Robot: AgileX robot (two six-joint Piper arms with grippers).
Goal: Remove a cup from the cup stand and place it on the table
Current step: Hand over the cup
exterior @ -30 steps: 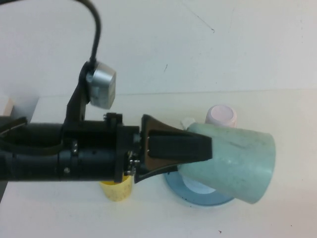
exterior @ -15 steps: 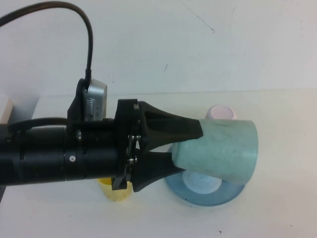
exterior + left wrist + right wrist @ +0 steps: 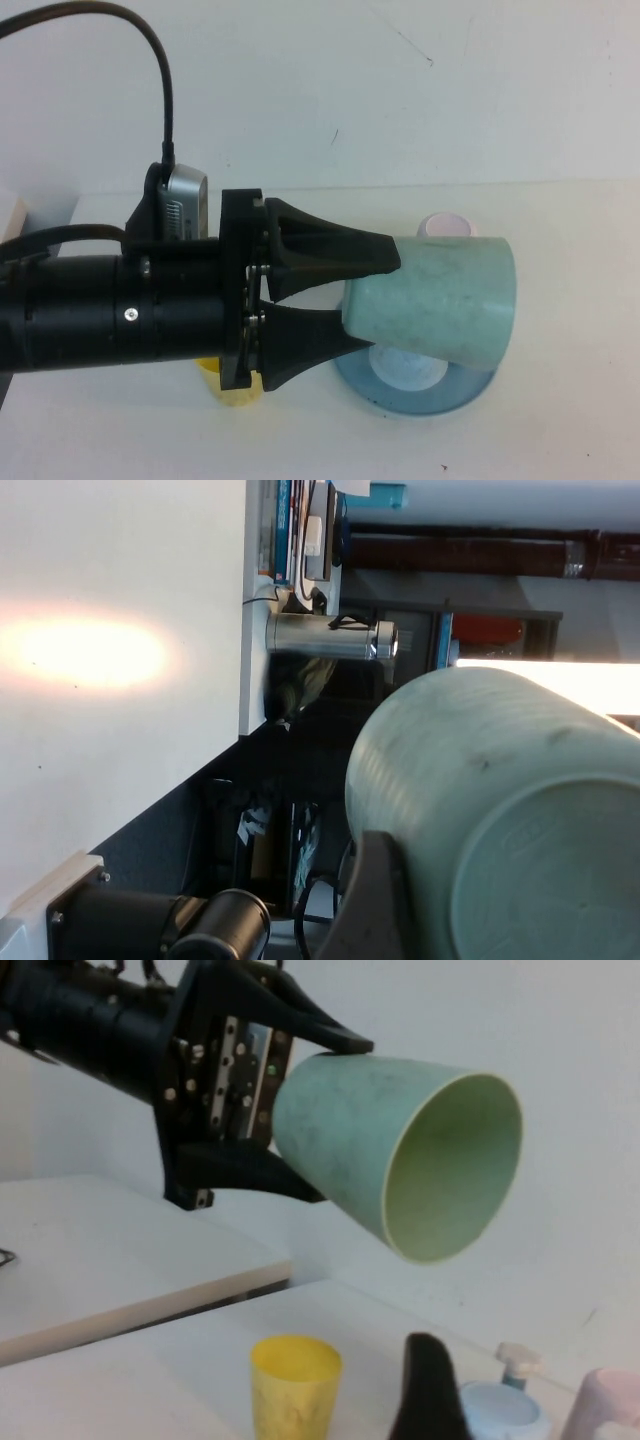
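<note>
the table (image 3: 580, 300) is a plain matte white top, bare apart from a few small dark specks, and it meets a white wall just behind the stand; the wall carries a thin scratch and a couple of faint marks. in the right wrist view a second white slab sits lower and off to one side, with a dark gap between it and the table. the left wrist view looks off past the white surface into a dim room: shelving, a shiny metal cylinder, dark pipework, a bright strip of light; nothing written there can be read, and no brand or label shows on any cup. the left gripper (image 3: 375, 300) reaches in from the left, held above the table, its two black fingers pinching the narrow base end of the cup (image 3: 435, 300), one finger above and one below. the cup lies on its side in the air over the stand (image 3: 420, 385), open mouth pointing right, clear of the pegs. the stand sits on the table with a white-capped peg (image 3: 518, 1358) showing. a yellow cup (image 3: 295, 1385) stands upright on the table just left of the stand, mostly hidden under the arm from above; a pink cup (image 3: 447, 225) sits behind the stand. of the right gripper (image 3: 428, 1390) only one dark fingertip shows, near the stand, so i cannot tell its state.
</note>
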